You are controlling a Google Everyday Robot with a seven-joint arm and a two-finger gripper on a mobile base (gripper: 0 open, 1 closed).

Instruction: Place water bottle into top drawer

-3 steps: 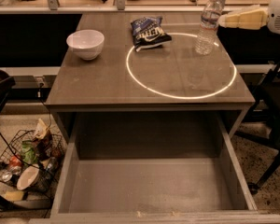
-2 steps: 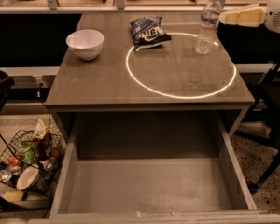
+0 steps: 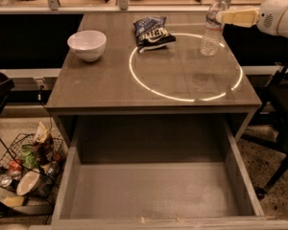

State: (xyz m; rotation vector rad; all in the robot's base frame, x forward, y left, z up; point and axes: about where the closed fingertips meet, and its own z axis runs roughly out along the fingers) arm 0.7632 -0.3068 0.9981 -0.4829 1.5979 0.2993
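The water bottle (image 3: 212,25) stands up straight on the far right part of the table (image 3: 101,85). It is on the edge of a bright ring of light (image 3: 182,99). The gripper (image 3: 228,17) comes in from the right and reaches the top part of the bottle. I cannot tell if it is holding the bottle. 1 white bowl (image 3: 87,44) sits at the far left, and 1 blue snack bag (image 3: 152,31) lies between them. The top drawer (image 3: 153,190) is pulled open below the table.
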